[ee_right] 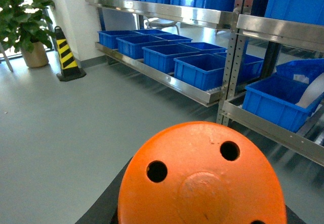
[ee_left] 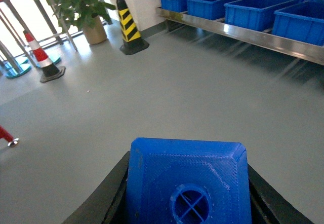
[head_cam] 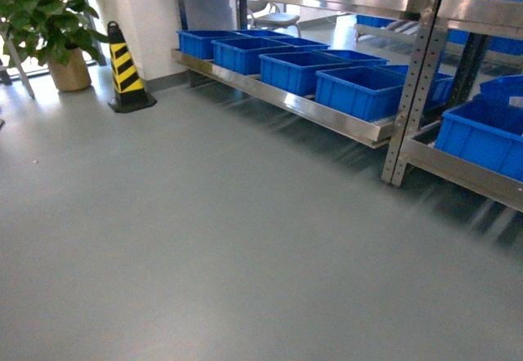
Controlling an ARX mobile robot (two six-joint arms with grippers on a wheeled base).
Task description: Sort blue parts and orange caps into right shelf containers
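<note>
In the left wrist view a blue part [ee_left: 187, 168], a bright-blue block with a round crossed socket facing the camera, fills the space between the black fingers [ee_left: 109, 193] of my left gripper [ee_left: 188, 203], which is shut on it. In the right wrist view my right gripper [ee_right: 200, 216] is shut on an orange cap [ee_right: 202, 178] whose flat top with small holes faces the camera. The steel right shelf [head_cam: 327, 118] runs along the back right and carries a row of blue containers [head_cam: 359, 91]. Neither gripper shows in the head view.
A yellow-and-black cone [head_cam: 127, 71] and a potted plant [head_cam: 57, 26] stand at the far left wall. A red-and-white cone [ee_left: 43, 62] stands further left. A perforated shelf post [head_cam: 413, 91] reaches the grey floor [head_cam: 204, 238]. More crates sit on the right bay [ee_right: 276, 100].
</note>
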